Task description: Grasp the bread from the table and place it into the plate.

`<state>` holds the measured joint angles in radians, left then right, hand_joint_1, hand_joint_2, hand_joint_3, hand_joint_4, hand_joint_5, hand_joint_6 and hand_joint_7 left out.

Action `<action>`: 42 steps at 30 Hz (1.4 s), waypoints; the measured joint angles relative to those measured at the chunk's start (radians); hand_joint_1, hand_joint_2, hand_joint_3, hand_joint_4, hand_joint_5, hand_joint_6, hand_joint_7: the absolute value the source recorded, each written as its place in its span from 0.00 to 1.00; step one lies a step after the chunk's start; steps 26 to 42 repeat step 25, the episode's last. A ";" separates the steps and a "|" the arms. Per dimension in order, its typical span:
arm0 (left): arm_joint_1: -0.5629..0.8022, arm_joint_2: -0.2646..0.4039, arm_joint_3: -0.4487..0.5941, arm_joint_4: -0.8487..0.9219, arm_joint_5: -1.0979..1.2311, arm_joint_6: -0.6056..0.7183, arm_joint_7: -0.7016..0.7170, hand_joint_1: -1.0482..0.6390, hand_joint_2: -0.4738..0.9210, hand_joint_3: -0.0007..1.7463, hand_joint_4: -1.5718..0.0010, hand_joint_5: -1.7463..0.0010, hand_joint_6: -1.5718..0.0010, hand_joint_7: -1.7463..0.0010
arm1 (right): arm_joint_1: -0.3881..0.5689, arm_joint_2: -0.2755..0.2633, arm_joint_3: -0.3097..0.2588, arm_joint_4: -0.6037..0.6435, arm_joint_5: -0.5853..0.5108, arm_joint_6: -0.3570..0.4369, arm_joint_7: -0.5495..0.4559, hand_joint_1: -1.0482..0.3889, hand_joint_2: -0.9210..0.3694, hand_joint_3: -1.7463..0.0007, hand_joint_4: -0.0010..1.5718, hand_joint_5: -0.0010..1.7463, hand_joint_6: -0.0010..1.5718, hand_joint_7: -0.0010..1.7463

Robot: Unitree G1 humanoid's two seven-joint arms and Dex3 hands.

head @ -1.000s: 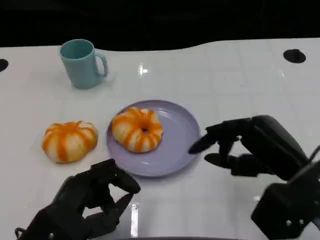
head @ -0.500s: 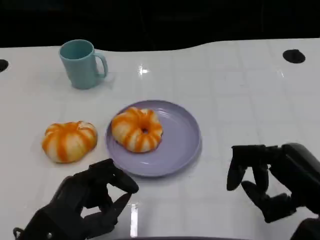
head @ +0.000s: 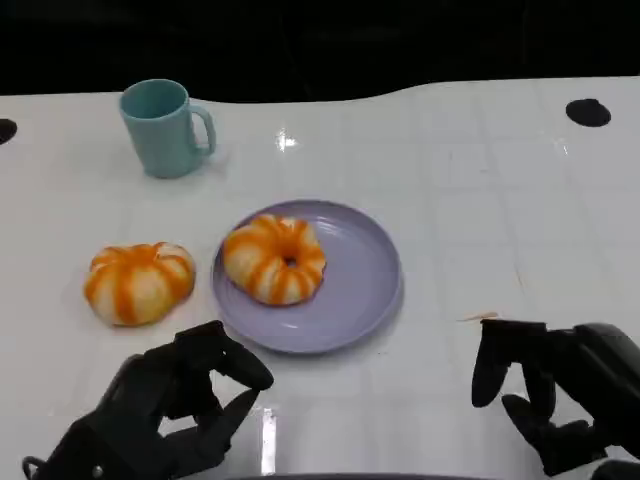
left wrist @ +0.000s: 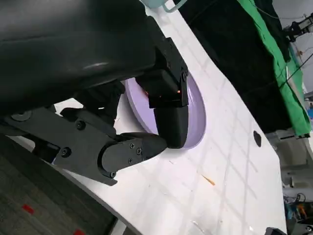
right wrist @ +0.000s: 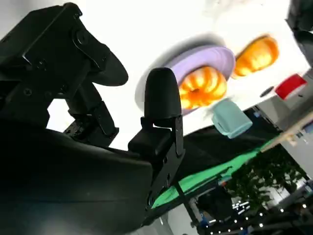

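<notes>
- Head view: a glossy white table [head: 450,200] with faint tile-like lines carries a round, smooth lilac plate [head: 365,290] with a shallow raised rim.
- On the left part of the plate lies a ring-shaped bread [head: 274,258], puffy and lobed, striped orange and cream, with a small hole in its middle.
- A second bread [head: 139,281] of the same pumpkin-like shape sits on the bare table just left of the plate, apart from its rim.
- A teal mug [head: 163,127], matte and cylindrical with a loop handle on its right, stands upright near the far left edge.
- The left hand [head: 170,405], matte black and angular, hovers at the near edge below the plate, fingers curled loosely apart and holding nothing.
- The right hand [head: 545,385] is at the lower right, well apart from the plate, fingers bent down and spread, holding nothing.
- Left wrist view: blocky black fingers [left wrist: 168,120] stand before the lilac plate [left wrist: 198,105]; nothing lies between them.
- Right wrist view: a rounded black fingertip [right wrist: 160,95] rises before the plate [right wrist: 215,58], the striped bread [right wrist: 203,87] on it, the second bread [right wrist: 254,55] beyond, and the teal mug [right wrist: 231,120].
</notes>
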<state>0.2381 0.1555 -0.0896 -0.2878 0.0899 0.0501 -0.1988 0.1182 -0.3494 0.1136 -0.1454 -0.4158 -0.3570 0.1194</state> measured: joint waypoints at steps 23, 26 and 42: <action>-0.001 0.006 0.011 0.054 -0.008 -0.059 0.000 0.48 0.88 0.41 0.54 0.00 0.58 0.28 | -0.028 -0.011 0.023 0.054 -0.085 -0.017 -0.029 0.81 0.51 0.28 0.56 0.99 0.50 0.75; -0.001 0.007 0.013 0.056 -0.012 -0.060 0.000 0.48 0.88 0.42 0.55 0.00 0.58 0.28 | -0.029 -0.010 0.023 0.054 -0.084 -0.016 -0.029 0.81 0.51 0.28 0.57 0.98 0.51 0.75; -0.001 0.007 0.013 0.056 -0.012 -0.060 0.000 0.48 0.88 0.42 0.55 0.00 0.58 0.28 | -0.029 -0.010 0.023 0.054 -0.084 -0.016 -0.029 0.81 0.51 0.28 0.57 0.98 0.51 0.75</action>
